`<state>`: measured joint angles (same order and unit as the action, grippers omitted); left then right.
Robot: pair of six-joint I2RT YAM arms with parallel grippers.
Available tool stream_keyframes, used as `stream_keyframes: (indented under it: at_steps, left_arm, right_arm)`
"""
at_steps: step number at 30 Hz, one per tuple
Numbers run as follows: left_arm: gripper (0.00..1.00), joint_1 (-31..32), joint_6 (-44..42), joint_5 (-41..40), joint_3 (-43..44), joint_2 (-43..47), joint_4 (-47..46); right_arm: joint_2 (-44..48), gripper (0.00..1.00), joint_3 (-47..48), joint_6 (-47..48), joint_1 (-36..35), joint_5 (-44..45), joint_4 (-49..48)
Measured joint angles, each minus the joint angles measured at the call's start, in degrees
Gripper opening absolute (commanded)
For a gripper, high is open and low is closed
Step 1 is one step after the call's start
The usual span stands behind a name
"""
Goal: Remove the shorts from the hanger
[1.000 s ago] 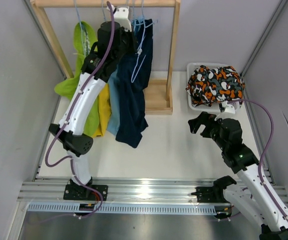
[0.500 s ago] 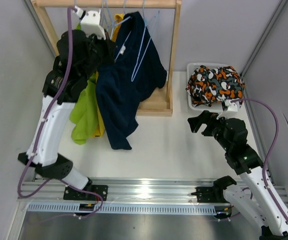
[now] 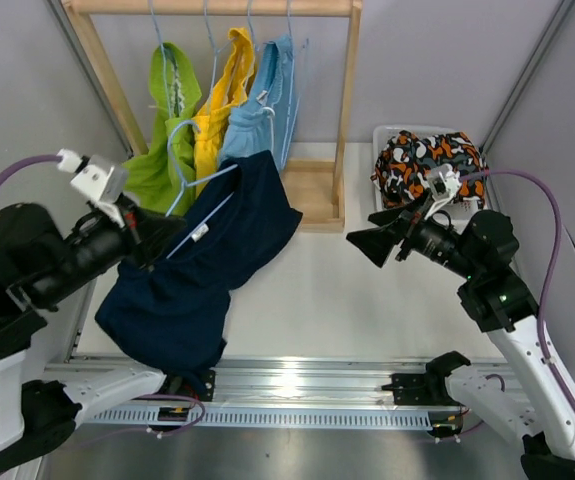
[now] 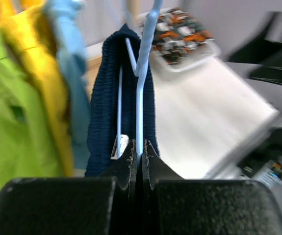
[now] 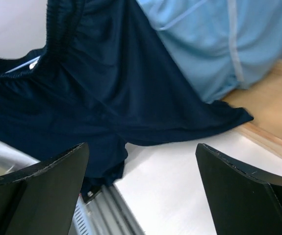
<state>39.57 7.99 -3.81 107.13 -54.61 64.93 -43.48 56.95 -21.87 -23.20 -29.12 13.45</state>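
Top external view is showing the left end effector [image 3: 159, 230] clamping the light blue hanger [image 3: 192, 170], which is hanging clear of the rail [image 3: 207, 6]. The navy shorts [image 3: 182, 285] are draping from that hanger, right beside the end effector, down over the near edge of the worktop [image 3: 337, 290], and the end effector is hiding part of their fabric. The lime green shorts [image 3: 162, 120], yellow shorts [image 3: 222, 100] and light blue shorts [image 3: 265, 105] are hanging from the rail. The patterned shorts [image 3: 427, 165] are lying in a white bin [image 3: 379, 205], just behind the right end effector [image 3: 382, 232], which is hovering with jaws wide apart, gripping nothing.

Left wrist view is showing both fingers [image 4: 127, 159] pressing together on the hanger wire, with the navy waistband just beyond them; the right side is blurring out.

Right wrist view is showing the fingers [image 5: 38, 191] standing far apart, the navy shorts spreading beyond them untouched and running past the left edge, beside a wooden base [image 5: 273, 112].
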Motion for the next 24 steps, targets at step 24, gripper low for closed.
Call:
stream_keyframes:
  at_steps: [24]
  left_arm:
    - [0.0, 1.2, 6.19, 26.29, 1.77, 1.36, -1.46]
  right_arm:
    - [-11.56, 0.99, 7.58, 5.66, -21.42, 8.66, -5.51]
